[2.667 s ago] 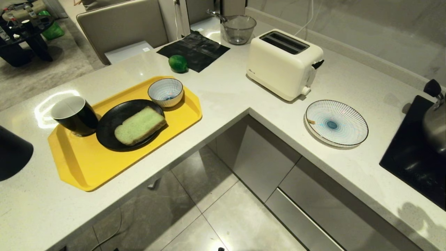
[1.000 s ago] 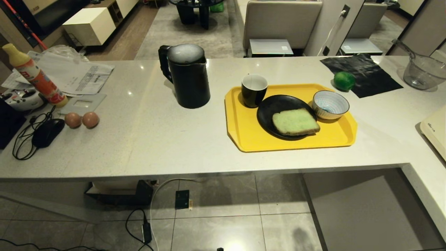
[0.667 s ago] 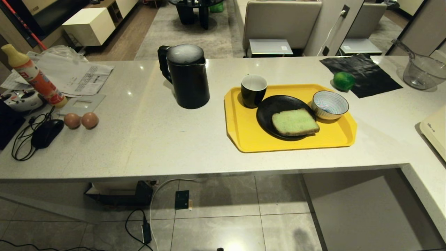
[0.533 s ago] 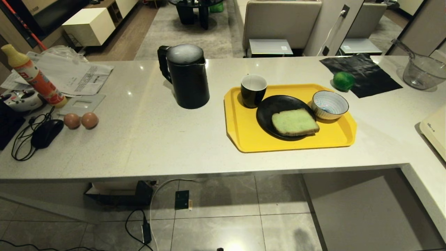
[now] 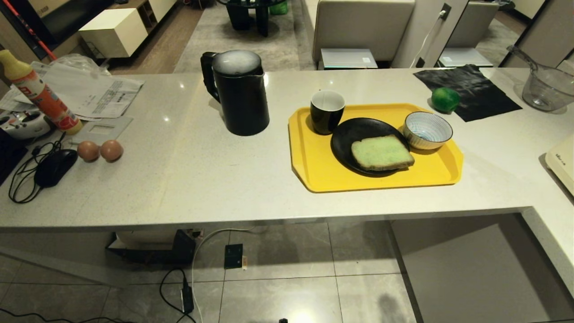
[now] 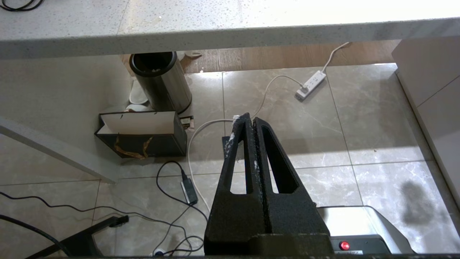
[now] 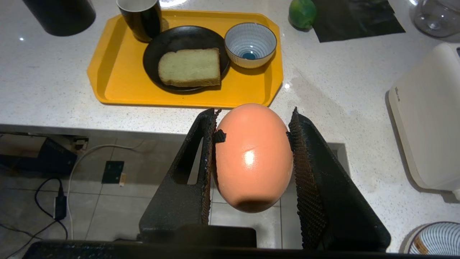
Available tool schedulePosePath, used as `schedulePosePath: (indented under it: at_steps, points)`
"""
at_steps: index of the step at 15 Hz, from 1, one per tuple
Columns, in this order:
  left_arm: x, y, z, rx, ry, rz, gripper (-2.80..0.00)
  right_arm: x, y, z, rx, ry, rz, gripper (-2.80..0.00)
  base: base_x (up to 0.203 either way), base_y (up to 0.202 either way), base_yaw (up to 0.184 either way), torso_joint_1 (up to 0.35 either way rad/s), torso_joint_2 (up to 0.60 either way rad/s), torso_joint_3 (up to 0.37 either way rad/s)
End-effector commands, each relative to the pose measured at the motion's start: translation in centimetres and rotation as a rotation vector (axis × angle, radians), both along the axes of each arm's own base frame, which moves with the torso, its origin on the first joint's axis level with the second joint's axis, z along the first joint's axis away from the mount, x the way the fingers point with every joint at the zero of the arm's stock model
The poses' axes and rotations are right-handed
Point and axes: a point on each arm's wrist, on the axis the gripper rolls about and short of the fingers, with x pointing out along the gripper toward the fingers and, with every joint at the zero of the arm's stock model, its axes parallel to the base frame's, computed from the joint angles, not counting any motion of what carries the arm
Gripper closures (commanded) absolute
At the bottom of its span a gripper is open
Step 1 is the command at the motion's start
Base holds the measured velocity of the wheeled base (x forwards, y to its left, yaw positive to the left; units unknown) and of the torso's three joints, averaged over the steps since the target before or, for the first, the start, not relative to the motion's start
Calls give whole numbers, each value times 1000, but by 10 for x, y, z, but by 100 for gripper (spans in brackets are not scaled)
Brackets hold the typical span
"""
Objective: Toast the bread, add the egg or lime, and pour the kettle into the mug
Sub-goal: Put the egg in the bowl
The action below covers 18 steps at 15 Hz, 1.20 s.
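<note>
the right hand (image 7: pixel 253 118) is clamped on an egg (image 7: pixel 253 158), pads pressing its two long sides, poised at the near edge of the desk (image 5: pixel 202 179) just short of the yellow tray (image 5: pixel 314 166). an egg is light, smooth and brittle, so the grip looks right as it is: across the widest part, firm enough not to slip yet no tighter, and it should be set down gently rather than dropped. the striped bowl (image 5: pixel 427 130) at the tray's right is the likely spot for it.

the bread (image 5: pixel 382 153) lies on the black plate (image 5: pixel 347 139); soft and crushable, best pinched by its crust edge. the mug (image 5: pixel 327 111) stands at the tray's far left corner, the kettle (image 5: pixel 240 92) left of the tray; it is probably heavy and wants taking by its side handle. the lime (image 5: pixel 445 99) sits right of the tray, firm but round and liable to roll.

the left hand (image 6: pixel 250 120) is closed on nothing, hanging below the desk over the floor.
</note>
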Motion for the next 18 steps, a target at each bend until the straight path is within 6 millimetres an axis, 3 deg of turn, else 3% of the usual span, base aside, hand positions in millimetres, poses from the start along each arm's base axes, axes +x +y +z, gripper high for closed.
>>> schedulePosePath:
  at_steps: [1,3,7,18]
  points:
    - [0,0,0,0,1,0,0,-1,1,3,-2,-9,29,0,0,0,0,0,0,0]
    - [0,0,0,0,1,0,0,0,1,7,-25,-17,50,0,0,0,0,0,0,0]
    - [0,0,0,0,2,0,0,25,2,12,-29,53,52,0,0,0,0,0,0,0]
    - [0,0,0,6,0,0,0,39,3,17,-29,50,54,0,0,0,0,0,0,0]
